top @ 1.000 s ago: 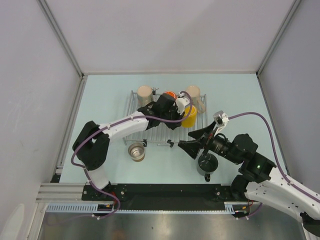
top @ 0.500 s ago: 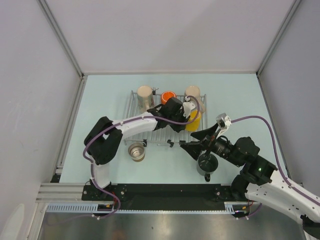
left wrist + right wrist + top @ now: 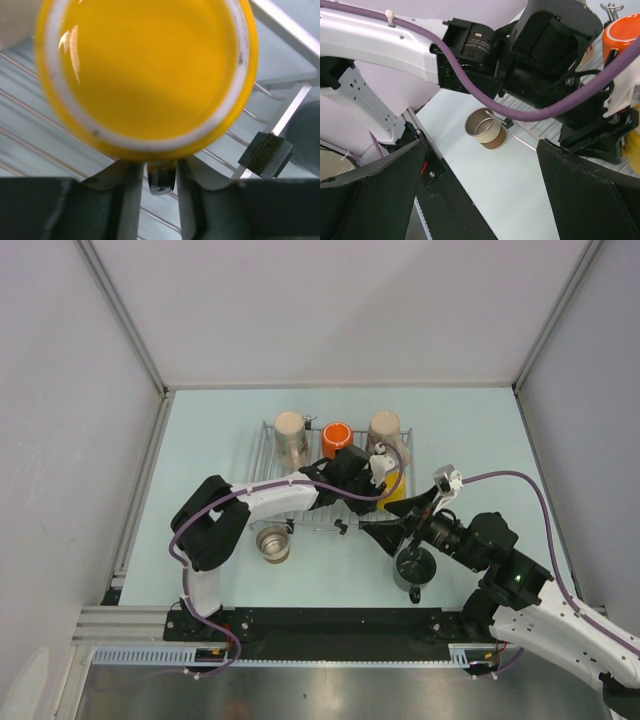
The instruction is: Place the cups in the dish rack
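**Top view.** The dish rack sits at the middle of the table. I note three cups standing along its far side: a beige mug at the left, an orange mug in the middle and a second beige mug at the right. The left arm reaches across the rack. The left gripper is over the rack's right half, at the yellow mug, of which only a sliver shows. The steel cup stands on the table just off the rack's near edge. The dark grey mug is on the table near the rack's near right corner. The right gripper hangs above it with nothing in its jaws.

**Left wrist view.** A round yellow face with a pale ring fills the upper frame, over the rack wires. Its lower edge is right at the fingertips. The jaws are set narrow. I cannot tell whether they pinch the mug or only stand against it. A black clip marks the rack's edge at the right.

**Right wrist view.** The black fingers stand spread to their widest, with nothing between them. Beyond them the steel cup is upright on the bare table. The left arm crosses the upper frame, and the orange mug shows at the top right corner.
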